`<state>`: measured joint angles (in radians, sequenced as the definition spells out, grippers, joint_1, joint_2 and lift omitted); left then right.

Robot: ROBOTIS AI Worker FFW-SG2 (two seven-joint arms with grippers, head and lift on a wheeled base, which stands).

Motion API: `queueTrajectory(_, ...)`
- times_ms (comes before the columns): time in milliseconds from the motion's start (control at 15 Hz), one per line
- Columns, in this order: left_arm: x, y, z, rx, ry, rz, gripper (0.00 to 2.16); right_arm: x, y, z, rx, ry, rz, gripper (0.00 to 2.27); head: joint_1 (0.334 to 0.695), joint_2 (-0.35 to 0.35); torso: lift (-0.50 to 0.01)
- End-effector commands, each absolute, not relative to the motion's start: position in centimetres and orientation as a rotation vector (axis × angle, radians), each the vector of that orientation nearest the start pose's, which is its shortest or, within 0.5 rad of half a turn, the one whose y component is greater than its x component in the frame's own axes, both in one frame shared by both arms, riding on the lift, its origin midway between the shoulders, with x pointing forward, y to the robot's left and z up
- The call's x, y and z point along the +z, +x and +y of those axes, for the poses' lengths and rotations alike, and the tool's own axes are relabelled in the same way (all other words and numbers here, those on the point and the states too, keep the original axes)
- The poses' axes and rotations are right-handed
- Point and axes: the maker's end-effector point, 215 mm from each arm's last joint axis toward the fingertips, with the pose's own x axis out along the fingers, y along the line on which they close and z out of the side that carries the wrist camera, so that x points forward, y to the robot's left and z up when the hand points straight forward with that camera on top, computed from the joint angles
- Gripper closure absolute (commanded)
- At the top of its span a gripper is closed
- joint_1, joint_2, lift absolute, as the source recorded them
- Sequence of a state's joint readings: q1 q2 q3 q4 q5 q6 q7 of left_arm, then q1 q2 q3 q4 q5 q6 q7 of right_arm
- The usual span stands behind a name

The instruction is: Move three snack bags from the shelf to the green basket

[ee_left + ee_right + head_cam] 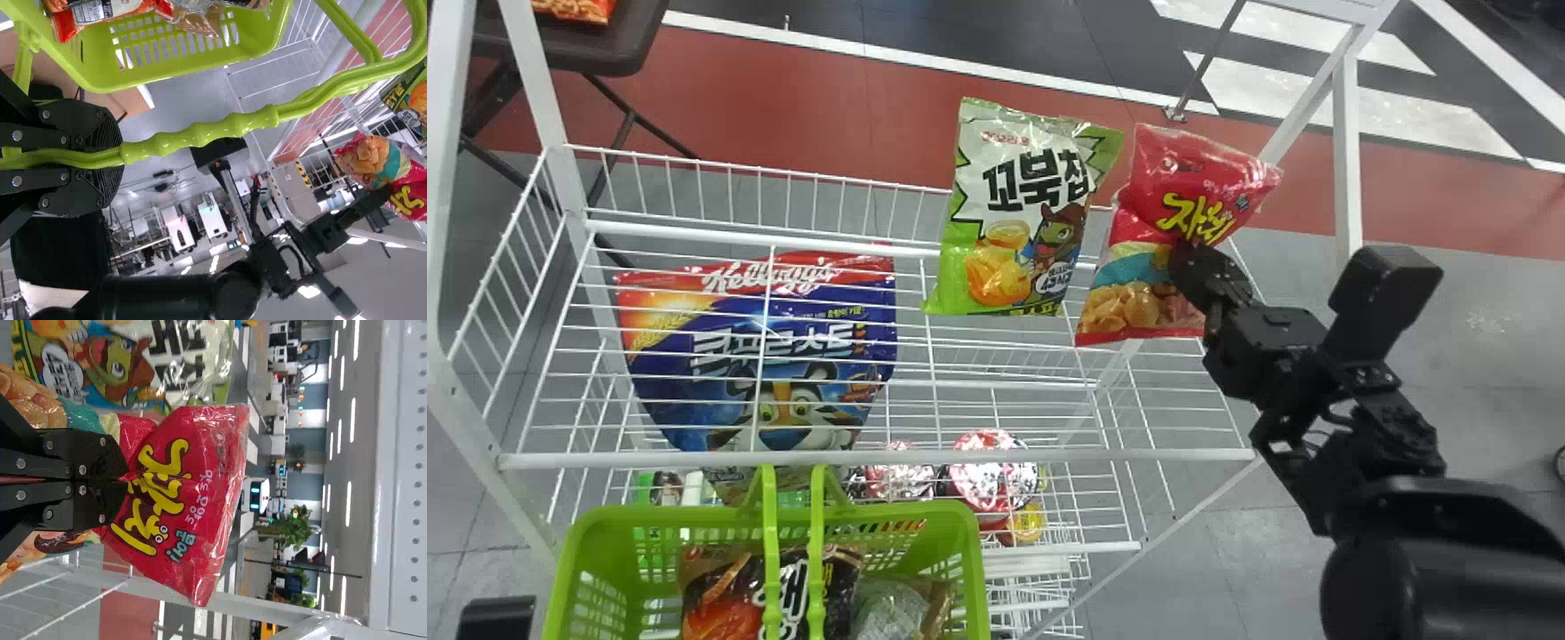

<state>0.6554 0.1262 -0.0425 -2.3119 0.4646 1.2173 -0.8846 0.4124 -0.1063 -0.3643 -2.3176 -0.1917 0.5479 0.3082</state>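
Note:
At the right of the shelf (pixel 1192 455), my right gripper (pixel 1184 260) is shut on the red snack bag (pixel 1138 258). The right wrist view shows this gripper (pixel 125 480) pinching the bag's (pixel 193 487) creased middle. Just left of it stands the green-and-white snack bag (pixel 1018 213); the blue snack bag (pixel 783 347) leans at the shelf's left. The green basket (pixel 956 533), holding several packs, is in front of the shelf at lower left. My left gripper (pixel 120 159) is shut on its handle (pixel 213 135). Whether the red bag touches the shelf, I cannot tell.
White posts (pixel 1347 160) and wire rims frame the shelf. Red-and-silver lidded items (pixel 991 471) lie on a lower level behind the basket. A dark table (pixel 618 44) stands at the far left. The basket's handles rise in front of the shelf's front rail.

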Motion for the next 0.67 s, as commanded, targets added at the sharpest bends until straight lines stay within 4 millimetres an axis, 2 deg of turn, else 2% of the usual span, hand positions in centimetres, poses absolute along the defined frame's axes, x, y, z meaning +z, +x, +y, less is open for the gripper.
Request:
queueTrajectory(0,-40.7,16.6,-0.6,-1.126,-0.767,0.975,2.14,-27.3,42.0,-30.7,0.142,0.022,0.185,2.24,0.695,-0.350,-0.048)
queueTrajectory(67,-40.7,16.6,-0.6,-1.125,-0.767,0.974,2.14,-27.9,40.3,-29.0,0.188,0.054,0.229,2.24,0.695,-0.350,-0.048)
queueTrajectory(267,-40.7,16.7,-0.8,-1.124,-0.772,0.971,2.14,-31.6,35.5,-24.8,0.314,0.192,0.452,2.24,0.695,-0.350,-0.048)
queueTrajectory(467,-40.7,16.6,-1.0,-1.126,-0.768,0.974,2.14,-34.6,29.0,-20.2,0.434,0.320,0.695,2.24,0.695,-0.350,-0.048)
queueTrajectory(600,-40.7,16.6,-0.9,-1.126,-0.768,0.972,2.14,-36.9,25.5,-18.1,0.467,0.374,0.839,2.24,0.695,-0.350,-0.048)
